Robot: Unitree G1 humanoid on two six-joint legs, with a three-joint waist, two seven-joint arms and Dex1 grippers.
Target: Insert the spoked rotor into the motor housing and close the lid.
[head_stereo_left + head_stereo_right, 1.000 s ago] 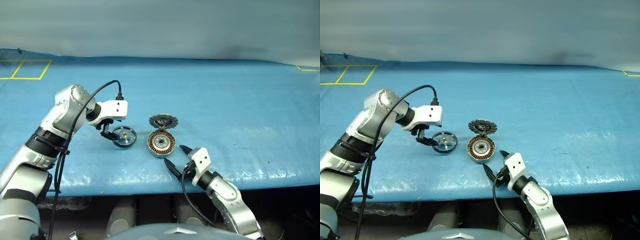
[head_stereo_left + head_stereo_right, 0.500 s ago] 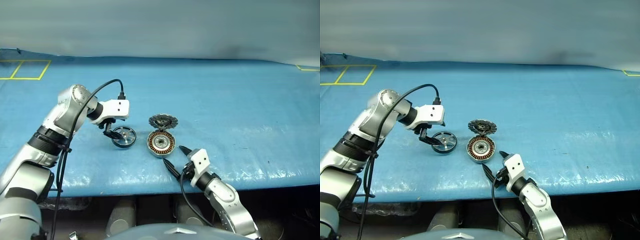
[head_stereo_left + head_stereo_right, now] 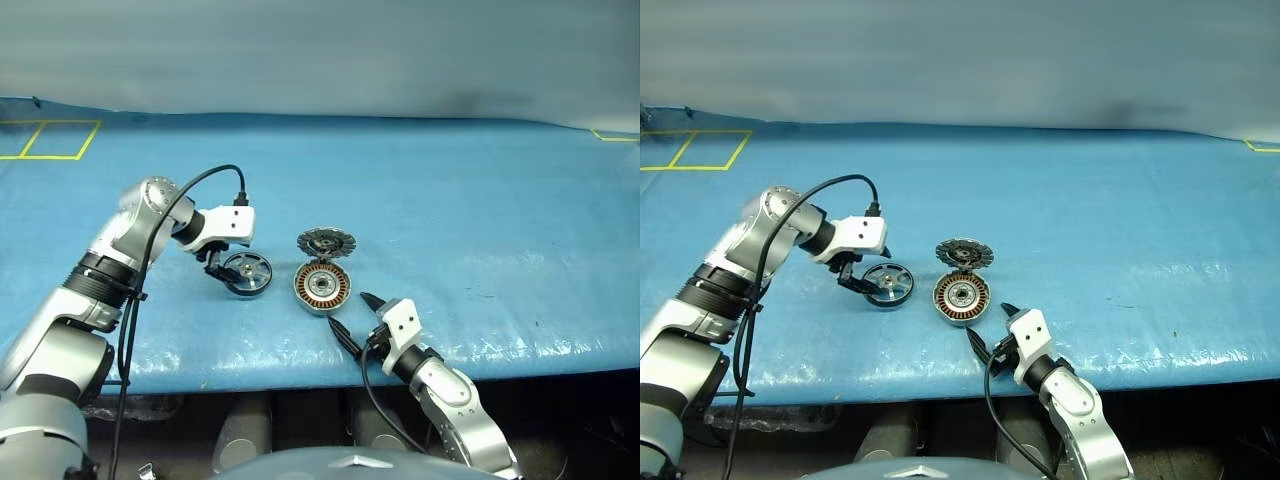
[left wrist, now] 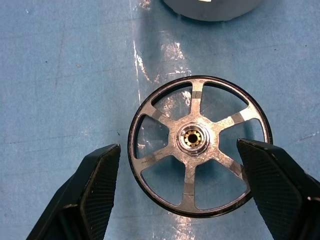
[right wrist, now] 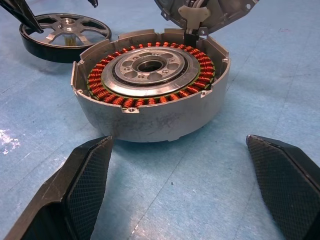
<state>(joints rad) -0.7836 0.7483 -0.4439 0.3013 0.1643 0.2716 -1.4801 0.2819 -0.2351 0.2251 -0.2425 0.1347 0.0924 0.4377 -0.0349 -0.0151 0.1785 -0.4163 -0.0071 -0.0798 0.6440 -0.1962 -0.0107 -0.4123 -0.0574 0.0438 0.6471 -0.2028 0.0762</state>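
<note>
The spoked rotor (image 3: 247, 272) lies flat on the blue table cover, left of the motor housing (image 3: 322, 288). Its silver spokes and hub show close up in the left wrist view (image 4: 199, 145). My left gripper (image 3: 219, 272) hangs just over the rotor's left side, pointing steeply down, open, with one finger (image 4: 95, 190) on each side of the wheel and apart from it. The housing (image 5: 150, 95) stands open, showing copper windings and a silver bearing. The lid (image 3: 326, 242) stands tilted up behind it on its hinge. My right gripper (image 3: 351, 320) rests open, just in front of the housing.
The blue cover (image 3: 480, 220) spreads over the whole table, with a glossy strip along the front edge. Yellow tape squares (image 3: 50, 140) mark the far left corner. A black cable (image 3: 205, 185) loops over my left wrist.
My left gripper has sunk slightly and tipped further down over the rotor, staying open. The right gripper, housing and lid have not moved.
</note>
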